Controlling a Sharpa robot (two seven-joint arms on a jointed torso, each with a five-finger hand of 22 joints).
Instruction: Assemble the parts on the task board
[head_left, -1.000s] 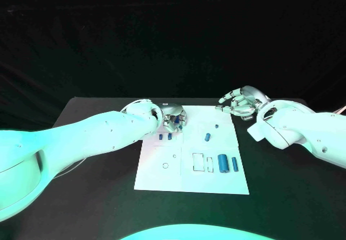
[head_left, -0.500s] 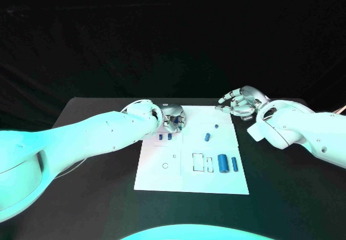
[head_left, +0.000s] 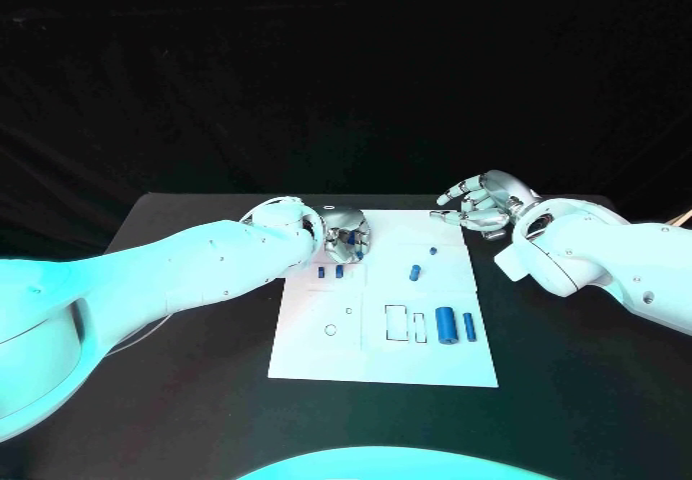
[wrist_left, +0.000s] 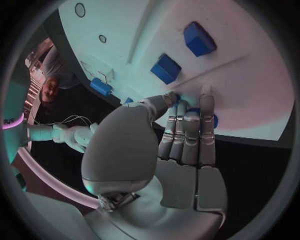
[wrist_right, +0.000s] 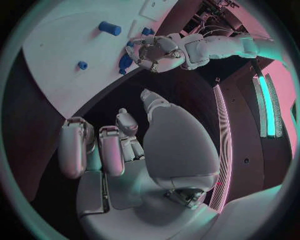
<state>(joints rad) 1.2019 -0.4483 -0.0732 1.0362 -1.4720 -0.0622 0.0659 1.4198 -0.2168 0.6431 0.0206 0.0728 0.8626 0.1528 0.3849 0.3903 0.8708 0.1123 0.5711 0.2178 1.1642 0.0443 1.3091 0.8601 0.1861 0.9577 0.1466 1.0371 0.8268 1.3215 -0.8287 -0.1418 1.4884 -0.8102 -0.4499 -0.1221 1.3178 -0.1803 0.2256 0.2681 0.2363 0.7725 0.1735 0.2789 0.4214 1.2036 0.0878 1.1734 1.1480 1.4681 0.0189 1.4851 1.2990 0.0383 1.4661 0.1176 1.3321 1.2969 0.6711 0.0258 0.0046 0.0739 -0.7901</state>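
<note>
While the white task board (head_left: 384, 345) lies in the middle of the black table (head_left: 188, 340) in the head view, the left hand (head_left: 343, 238) sits over its far left corner, fingers curled down toward the plate. Two small blue blocks (head_left: 329, 271) lie just beside that hand, nearer the robot. A short blue cylinder (head_left: 415, 272) and a tiny blue piece (head_left: 434, 252) lie toward the board's right side; two larger blue cylinders (head_left: 456, 326) stand side by side close to its right edge. The right hand (head_left: 485, 207) hangs off the board's far right corner, above the table, fingers loosely bent and apart, holding nothing.

From the left wrist view, the left hand (wrist_left: 181, 135) has its fingers together, tips pressed to a blue part (wrist_left: 211, 120) at the board's edge; whether they actually grasp it I cannot tell. Two blue blocks (wrist_left: 182, 54) lie beyond the fingertips.

From the right wrist view, the right hand (wrist_right: 119, 145) is empty and spread, with the board (wrist_right: 69, 45) and the left hand (wrist_right: 153, 52) well beyond.
</note>
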